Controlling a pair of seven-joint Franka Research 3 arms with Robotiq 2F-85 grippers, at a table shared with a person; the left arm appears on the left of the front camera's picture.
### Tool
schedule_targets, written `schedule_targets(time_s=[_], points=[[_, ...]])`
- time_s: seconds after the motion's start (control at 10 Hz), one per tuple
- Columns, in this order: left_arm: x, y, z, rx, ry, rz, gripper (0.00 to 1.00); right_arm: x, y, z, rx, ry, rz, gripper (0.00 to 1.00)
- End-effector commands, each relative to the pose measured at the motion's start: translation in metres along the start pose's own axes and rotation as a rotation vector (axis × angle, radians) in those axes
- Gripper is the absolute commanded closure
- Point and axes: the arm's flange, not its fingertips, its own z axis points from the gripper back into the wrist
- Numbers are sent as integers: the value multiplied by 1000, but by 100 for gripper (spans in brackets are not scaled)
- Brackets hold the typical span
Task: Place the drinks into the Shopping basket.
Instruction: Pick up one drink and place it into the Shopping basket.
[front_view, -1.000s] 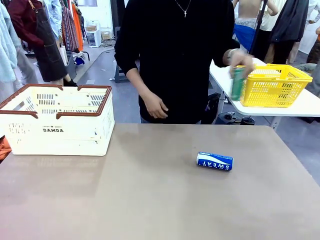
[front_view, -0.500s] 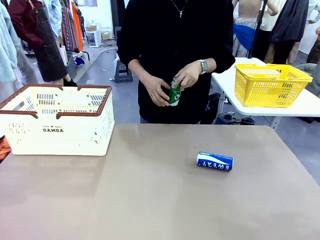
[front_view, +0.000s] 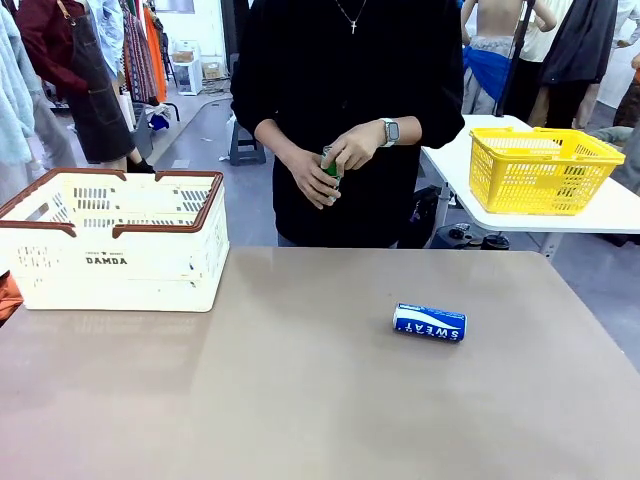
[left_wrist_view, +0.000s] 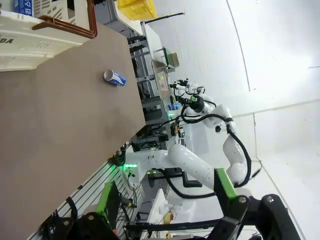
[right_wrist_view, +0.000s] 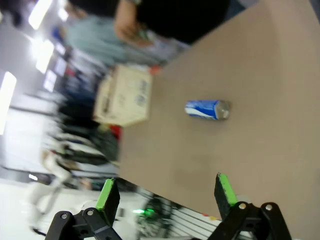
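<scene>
You see the blue can lying on its side near the table's right edge, the Shopping basket at its far left corner, a green can clasped in the person's hands beyond the far edge, and the left gripper and right gripper spread wide, empty.

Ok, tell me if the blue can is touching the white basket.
Apart. In the front view the blue can lies on its side, with a wide stretch of bare table between it and the white basket at the left.
</scene>
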Motion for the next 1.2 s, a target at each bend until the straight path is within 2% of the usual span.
schedule_targets(time_s=[0.0, 0.1, 0.3, 0.4, 0.5, 0.8, 1.0, 1.1], points=[[-2, -4, 1, -17, -7, 12, 0, 2, 47, -89, -324, 199, 191, 0], [-2, -4, 1, -17, -7, 12, 0, 1, 60, -118, -408, 238, 264, 0], [-2, -4, 1, -17, -7, 12, 0, -14, 73, -156, -448, 312, 341, 0], [-2, -4, 1, -17, -7, 12, 0, -24, 77, -146, -418, 240, 359, 0], [-2, -4, 1, -17, -7, 12, 0, -1, 86, -156, -413, 299, 301, 0], [-2, -4, 1, -17, -7, 12, 0, -3, 90, -164, -436, 307, 327, 0], [-2, -4, 1, -17, -7, 12, 0, 37, 82, -211, -500, 490, 365, 0], [-2, -4, 1, -17, -7, 12, 0, 46, 84, -230, -548, 527, 386, 0]])
